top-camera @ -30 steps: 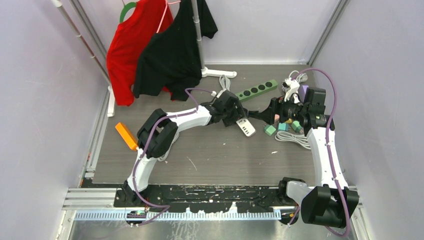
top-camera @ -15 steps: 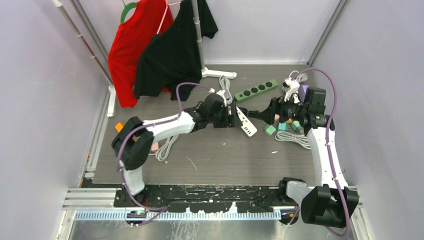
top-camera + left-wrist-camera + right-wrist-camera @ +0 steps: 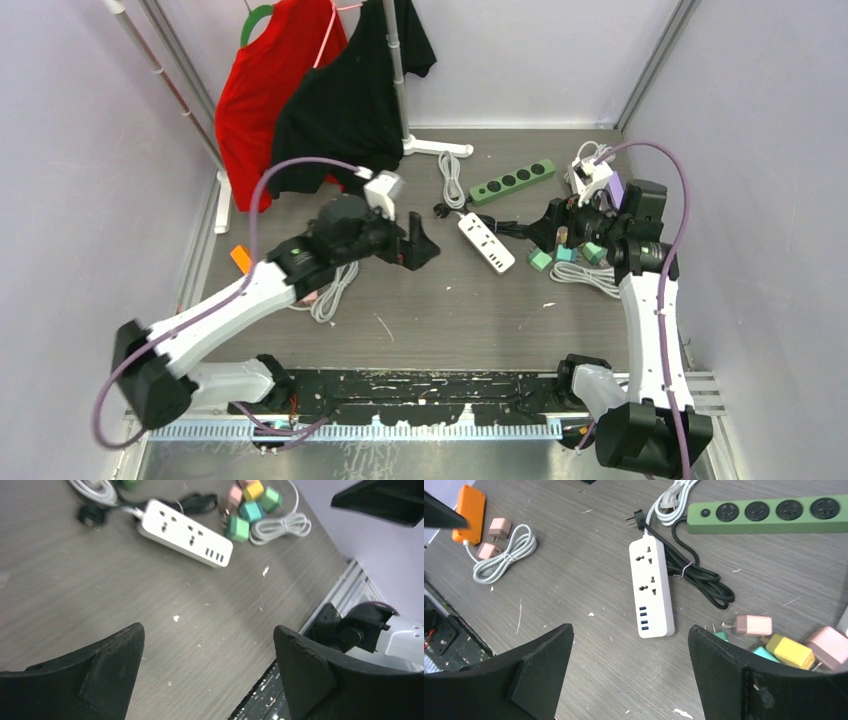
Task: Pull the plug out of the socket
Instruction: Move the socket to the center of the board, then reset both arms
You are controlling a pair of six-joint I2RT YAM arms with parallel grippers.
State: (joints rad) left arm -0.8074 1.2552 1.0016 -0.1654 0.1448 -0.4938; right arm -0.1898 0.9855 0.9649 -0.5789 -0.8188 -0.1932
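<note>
The white socket strip [image 3: 485,242] lies flat on the grey floor, and its outlets [image 3: 650,582] have nothing plugged in. A pink plug [image 3: 751,625] lies loose just right of it, prongs pointing at the strip, among coloured cubes [image 3: 791,651]. My left gripper [image 3: 416,246] hangs open to the left of the strip and holds nothing; in the left wrist view the strip [image 3: 185,532] is far ahead of the left gripper [image 3: 207,635]. On the strip's right, my right gripper [image 3: 547,222] is open and empty too, with the strip's USB end just beyond the right gripper [image 3: 630,630].
A green power strip [image 3: 513,181] and a black cord [image 3: 696,577] lie behind the white strip. An orange block [image 3: 470,507] and pink adapters with a white cable [image 3: 504,550] sit at the left. A rack with red and black shirts [image 3: 330,90] stands at the back.
My left gripper opened, let go of the white strip and drew back to the left. The strip dropped flat on the floor. My right gripper opened a little wider and eased back.
</note>
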